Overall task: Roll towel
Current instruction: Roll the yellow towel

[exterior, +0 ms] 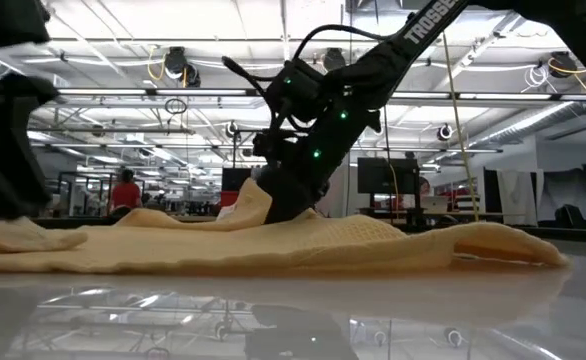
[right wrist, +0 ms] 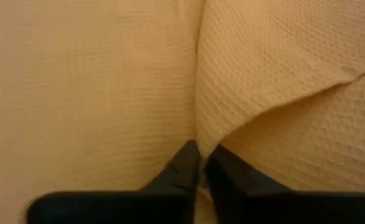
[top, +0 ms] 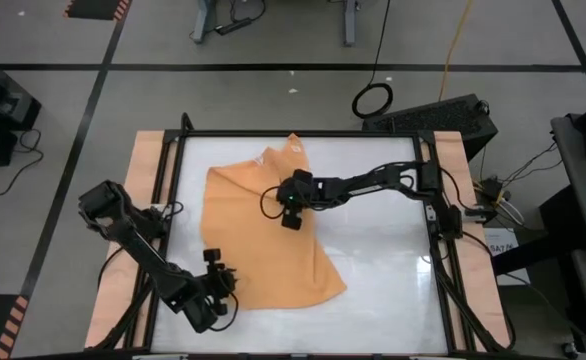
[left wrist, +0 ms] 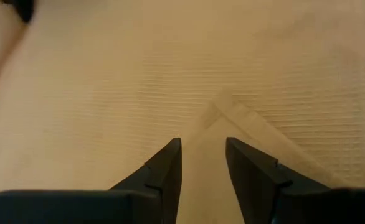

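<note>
The orange-tan towel [top: 263,240] lies spread on the white table [top: 393,250], slanting from the far middle to the near middle, with loose wrinkles. My right gripper [top: 290,212] reaches in from the right and is shut on the towel near its middle [right wrist: 201,158]. My left gripper [top: 220,285] is at the towel's near-left corner. It is open, and its fingers [left wrist: 170,158] stand on either side of a hemmed corner [left wrist: 223,102]. They are still above it and do not touch it. My right gripper pinches a raised fold of the towel [right wrist: 217,106] between its two fingers, coming from above and slanting from the table's right. The fold stands up as a small ridge [exterior: 256,200] beside the fingers. The rest of the towel lies slack on the table.
A black frame rail [top: 303,133] and wooden side strips [top: 148,200] border the table. Bare white tabletop lies to the right of the towel. A person [exterior: 125,190] shows far back in the room in the low view.
</note>
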Controlling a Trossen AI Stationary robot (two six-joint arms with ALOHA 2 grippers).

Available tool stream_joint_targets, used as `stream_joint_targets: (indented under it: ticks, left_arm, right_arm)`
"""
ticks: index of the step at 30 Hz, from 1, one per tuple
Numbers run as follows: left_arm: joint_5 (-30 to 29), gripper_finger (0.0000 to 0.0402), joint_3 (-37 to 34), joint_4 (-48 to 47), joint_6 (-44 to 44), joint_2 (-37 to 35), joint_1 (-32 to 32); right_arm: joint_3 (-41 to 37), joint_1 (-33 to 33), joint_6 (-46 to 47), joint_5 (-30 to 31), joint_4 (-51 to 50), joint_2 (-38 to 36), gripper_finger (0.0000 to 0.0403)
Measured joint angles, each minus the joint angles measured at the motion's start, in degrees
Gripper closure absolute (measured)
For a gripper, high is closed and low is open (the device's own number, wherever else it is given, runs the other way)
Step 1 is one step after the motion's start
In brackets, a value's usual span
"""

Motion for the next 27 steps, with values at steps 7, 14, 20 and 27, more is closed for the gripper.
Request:
stream_joint_targets:
  ticks: [7,14,20,27]
  left_arm:
    - [-14.2,0.0269,0.1,-7.2,0.1,-11.8,1.5]
    - [-25.6,0.0269,0.1,-13.5,4.0,-17.4,11.0]
    - [-20.3,0.0269,0.1,-12.3,18.5,-17.8,23.0]
    - [-3.1,0.0269,-0.4,1.5,37.4,-17.8,33.6]
  right_arm:
    - [0.0,1.0,-0.9,0.1,-3.6,-3.7,0.0389]
    - [0.0,4.0,-3.1,1.7,-2.6,-6.0,0.0397]
    - [0.0,6.4,-5.1,3.2,-3.2,-6.0,0.0401]
    - [0.0,9.5,-2.4,3.0,-11.4,-6.0,0.0399]
